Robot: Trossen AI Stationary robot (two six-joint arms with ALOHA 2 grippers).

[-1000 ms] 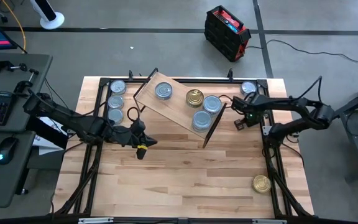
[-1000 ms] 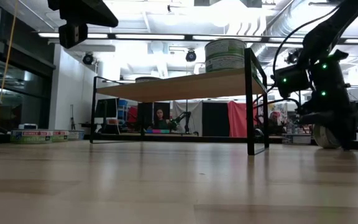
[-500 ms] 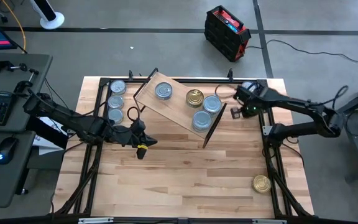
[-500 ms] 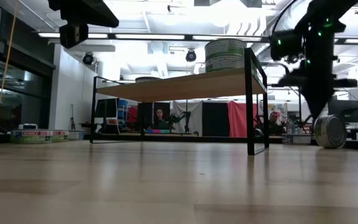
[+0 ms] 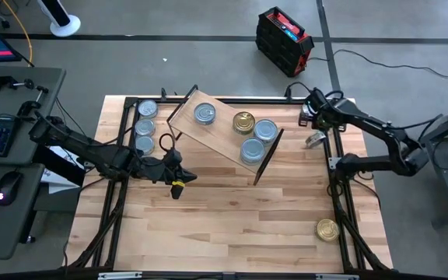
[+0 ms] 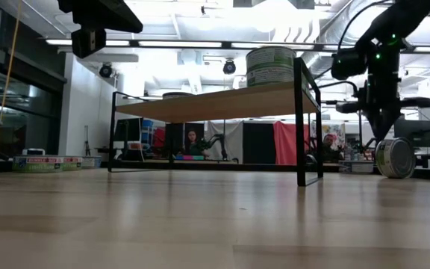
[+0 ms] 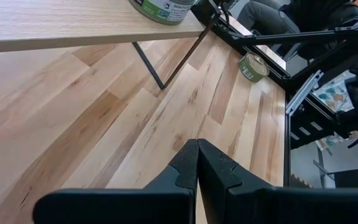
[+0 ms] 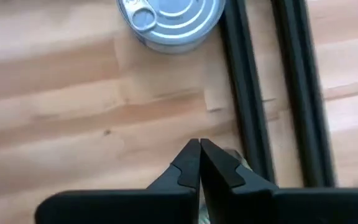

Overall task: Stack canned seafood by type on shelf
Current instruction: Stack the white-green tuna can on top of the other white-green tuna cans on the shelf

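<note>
The shelf [image 5: 222, 134] stands askew at the table's far middle, on thin black legs. Three silver-topped cans [image 5: 204, 114] and one gold-topped can [image 5: 244, 122] rest on it. Three more silver cans [image 5: 145, 127] stand at the far left. My right gripper [image 5: 312, 118] hangs shut near the far right corner, above the table, touching nothing. An upright silver can [image 8: 169, 18] stands just ahead of it. Another can [image 5: 315, 140] lies on its side wall close by. My left gripper [image 5: 179, 187] waits shut, raised left of centre.
A gold-topped can [image 5: 327, 229] stands alone near the table's near right corner. Black frame rails [image 8: 247, 93] run along the table's right side beside my right gripper. Bare planks stretch between the shelf and the near edge.
My right gripper has risen from the can beside the shelf's right leg and swung toward the far right corner, rolling its wrist as it went, fingers shut throughout. That can now rests on its side wall, uncovered.
</note>
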